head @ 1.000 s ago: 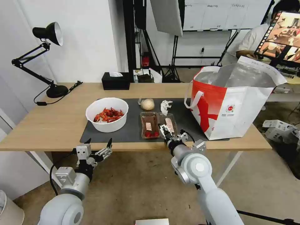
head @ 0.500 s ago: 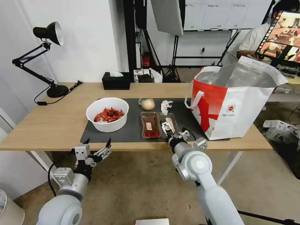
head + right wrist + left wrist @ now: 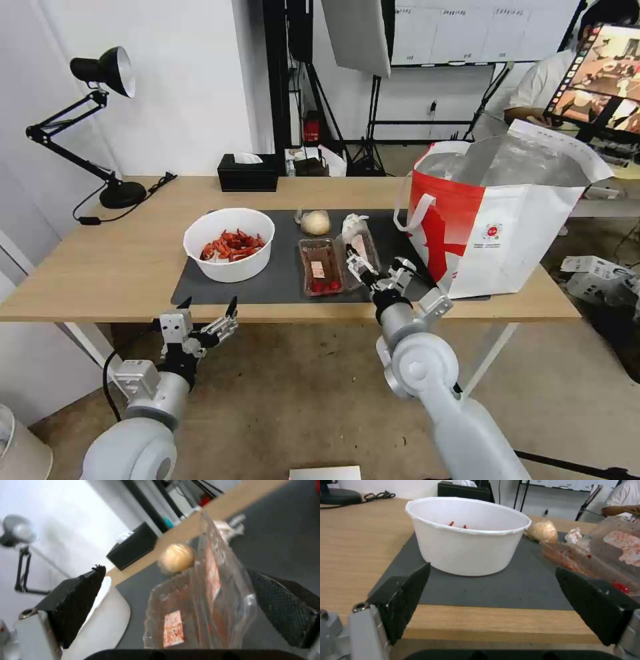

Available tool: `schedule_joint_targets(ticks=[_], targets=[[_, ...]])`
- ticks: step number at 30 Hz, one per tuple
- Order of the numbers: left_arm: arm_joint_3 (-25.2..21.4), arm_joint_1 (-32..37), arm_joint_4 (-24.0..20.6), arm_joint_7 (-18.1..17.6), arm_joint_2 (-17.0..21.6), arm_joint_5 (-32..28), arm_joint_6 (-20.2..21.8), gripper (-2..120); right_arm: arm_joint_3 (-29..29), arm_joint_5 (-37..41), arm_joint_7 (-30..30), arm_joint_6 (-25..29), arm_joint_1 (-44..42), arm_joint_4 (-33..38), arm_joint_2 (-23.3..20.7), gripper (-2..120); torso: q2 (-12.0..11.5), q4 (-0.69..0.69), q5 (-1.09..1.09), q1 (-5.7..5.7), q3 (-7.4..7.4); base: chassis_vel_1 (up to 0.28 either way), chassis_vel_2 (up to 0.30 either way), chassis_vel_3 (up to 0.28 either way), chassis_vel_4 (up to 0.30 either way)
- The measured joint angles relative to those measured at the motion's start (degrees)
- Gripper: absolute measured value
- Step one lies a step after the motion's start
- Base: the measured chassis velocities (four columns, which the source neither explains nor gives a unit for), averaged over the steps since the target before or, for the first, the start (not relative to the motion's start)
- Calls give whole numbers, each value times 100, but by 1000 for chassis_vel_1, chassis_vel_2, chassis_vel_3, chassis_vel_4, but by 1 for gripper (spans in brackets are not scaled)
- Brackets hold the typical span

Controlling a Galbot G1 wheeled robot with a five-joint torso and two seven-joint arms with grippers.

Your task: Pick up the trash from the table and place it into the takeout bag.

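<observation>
Right hand (image 3: pixel 363 265) over the near edge of the dark grey mat (image 3: pixel 280 283), at the near end of the right-hand clear tray (image 3: pixel 360 243), which stands tilted, its far end raised off the mat; in the right wrist view the tray (image 3: pixel 216 600) lies between the two black fingers (image 3: pixel 80 600), which appear spread wide, so whether they actually grip it cannot be told. The second clear tray (image 3: pixel 320 267) lies flat just beside it, red residue inside. Crumpled tissue (image 3: pixel 352 220) partly hidden behind the lifted tray; beige wrapped lump (image 3: pixel 315 222) beside it. White bowl (image 3: pixel 229 244) of red shells at the mat's left end; from the left wrist its contents are almost wholly hidden by the wall (image 3: pixel 466 547). Left hand (image 3: pixel 203 320) released, fingers spread, below the tabletop (image 3: pixel 120 267) edge. Takeout bag (image 3: pixel 493 220) upright at the right, mouth open, a screen farther back
</observation>
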Motion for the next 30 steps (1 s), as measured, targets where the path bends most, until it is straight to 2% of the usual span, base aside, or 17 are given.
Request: schedule_joint_targets(ticks=[3,4,5,6,7,9,10,12,17,23,26,27,28,29,30], targets=[[-16,17,-23,0,0,0,-13,100,-112,-1,-198,-180,142,-68,-22,100,0,1,0,0,0,0,0,0,0],[-20,24,-26,0,0,0,-38,100,-135,64,-248,-274,179,-79,-24,100,0,0,0,0,0,0,0,0,0],[-28,39,-27,0,0,2,-109,100,-207,386,-302,-601,299,-94,-24,100,0,0,0,0,0,0,0,0,0],[-28,39,-27,0,0,2,-109,100,-207,386,-302,-601,299,-94,-24,100,0,0,0,0,0,0,0,0,0],[-37,52,-30,-1,1,2,-130,100,-238,829,-171,-944,407,-95,-8,100,0,1,0,0,0,0,0,0,0],[-58,71,-43,-3,1,2,-142,100,-259,1750,337,-1232,613,-145,115,100,0,1,0,0,0,0,0,0,0],[-58,71,-43,-3,1,2,-142,100,-259,1750,337,-1232,613,-145,115,100,0,1,0,0,0,0,0,0,0],[-81,106,-67,-7,-6,3,-146,100,-141,2558,743,-1293,744,-225,271,100,-1,2,0,0,0,0,0,0,0],[-102,146,-95,-7,-9,3,-161,100,-39,2845,864,-1248,737,-235,308,100,0,1,0,0,0,0,0,0,0],[-108,151,-149,-5,-2,-23,-166,100,103,3125,667,-1051,722,-58,43,100,0,0,1,0,0,0,0,0,0],[-95,147,-168,3,-4,-59,-166,100,54,2819,440,-1025,853,-82,-166,100,0,-1,2,0,0,0,0,0,0],[-87,123,-189,7,-5,-109,-160,100,-97,1952,-94,-959,1059,-217,-425,100,0,-1,1,0,0,0,0,0,0],[-87,123,-189,7,-5,-109,-160,100,-97,1952,-94,-959,1059,-217,-425,100,0,-1,1,0,0,0,0,0,0],[-84,108,-198,8,-5,-130,-155,100,-211,1338,-494,-911,1205,-344,-585,100,0,0,1,0,0,0,0,0,0],[-80,87,-214,11,-1,-161,-142,100,-419,363,-1211,-765,1541,-638,-884,100,0,-1,3,0,0,0,0,0,0]])
